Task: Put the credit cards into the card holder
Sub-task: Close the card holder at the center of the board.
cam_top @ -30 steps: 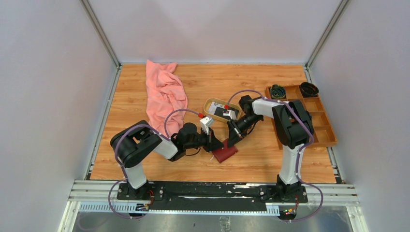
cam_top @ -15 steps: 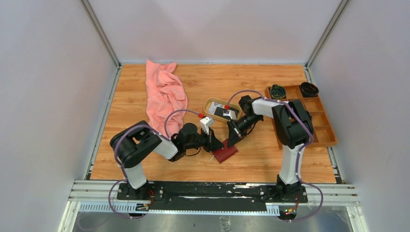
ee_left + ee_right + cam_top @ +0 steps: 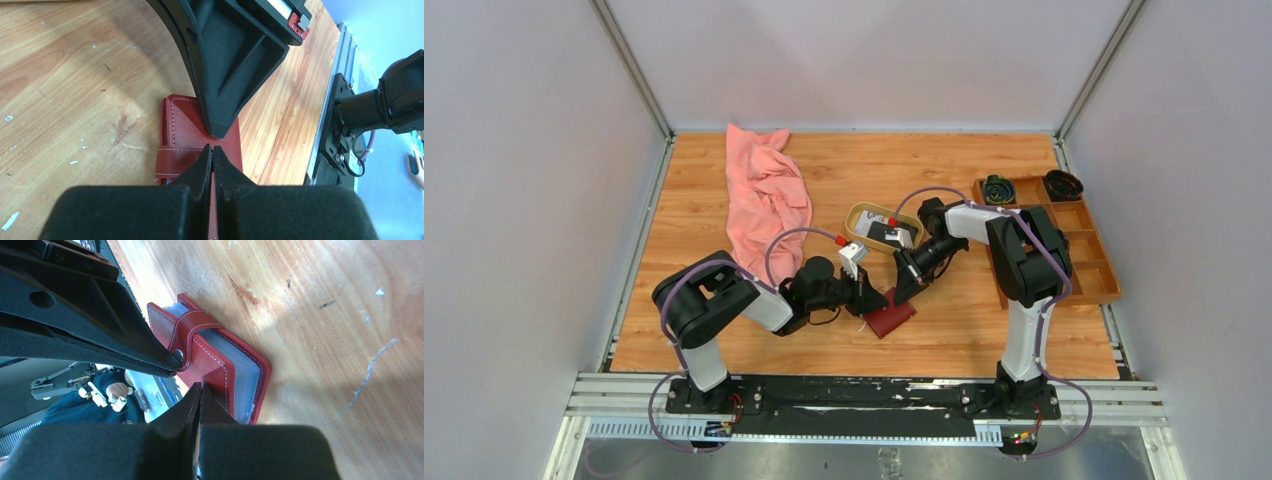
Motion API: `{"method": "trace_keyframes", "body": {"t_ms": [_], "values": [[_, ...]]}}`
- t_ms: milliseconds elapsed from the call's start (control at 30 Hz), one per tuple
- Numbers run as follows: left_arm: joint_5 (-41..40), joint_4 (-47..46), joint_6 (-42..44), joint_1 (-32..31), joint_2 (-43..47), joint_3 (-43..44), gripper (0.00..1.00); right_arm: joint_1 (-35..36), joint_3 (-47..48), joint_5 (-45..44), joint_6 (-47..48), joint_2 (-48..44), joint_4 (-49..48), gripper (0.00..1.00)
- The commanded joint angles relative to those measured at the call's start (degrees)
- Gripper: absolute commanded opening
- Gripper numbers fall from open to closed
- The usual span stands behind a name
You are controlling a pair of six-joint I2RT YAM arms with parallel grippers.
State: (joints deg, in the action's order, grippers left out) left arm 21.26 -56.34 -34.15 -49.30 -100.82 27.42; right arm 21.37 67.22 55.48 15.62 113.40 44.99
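Reaching inward and low with both arms, elbows bent. Holding the left gripper (image 3: 213, 149) fully closed, jaws pressed together. Pointing the right gripper (image 3: 200, 386) at a slant downward, likewise closed, its tip just beside the left one's.

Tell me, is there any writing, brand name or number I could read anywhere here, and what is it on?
No text can be read in any view.
card holder: plain red leather with pale stitching, no lettering shows.
credit cards in the tan dish: dark marks, too small to read.
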Motion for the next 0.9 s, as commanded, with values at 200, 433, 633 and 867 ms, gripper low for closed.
{"method": "trace_keyframes", "body": {"t_ms": [200, 433, 633, 867], "values": [[0.1, 0.2, -1.3, -1.3, -1.9, -0.5, 0.0, 1.4, -1.2, -7.1, 2.3, 2.8, -3.3, 0.0], [-0.9, -0.7, -2.1, -2.1, -2.4, -1.4, 0.0, 1.3, -1.1, -7.3, 2.3, 3.0, -3.3, 0.0], [-1.7, -1.7, -2.8, -2.6, -2.4, -2.9, 0.0, 1.4, -1.1, -7.7, 2.2, 3.1, -3.3, 0.0], [-2.4, -2.0, -3.3, -2.6, -1.2, -4.6, 0.0, 1.4, -1.1, -7.9, 2.1, 3.1, -3.3, 0.0]]}}
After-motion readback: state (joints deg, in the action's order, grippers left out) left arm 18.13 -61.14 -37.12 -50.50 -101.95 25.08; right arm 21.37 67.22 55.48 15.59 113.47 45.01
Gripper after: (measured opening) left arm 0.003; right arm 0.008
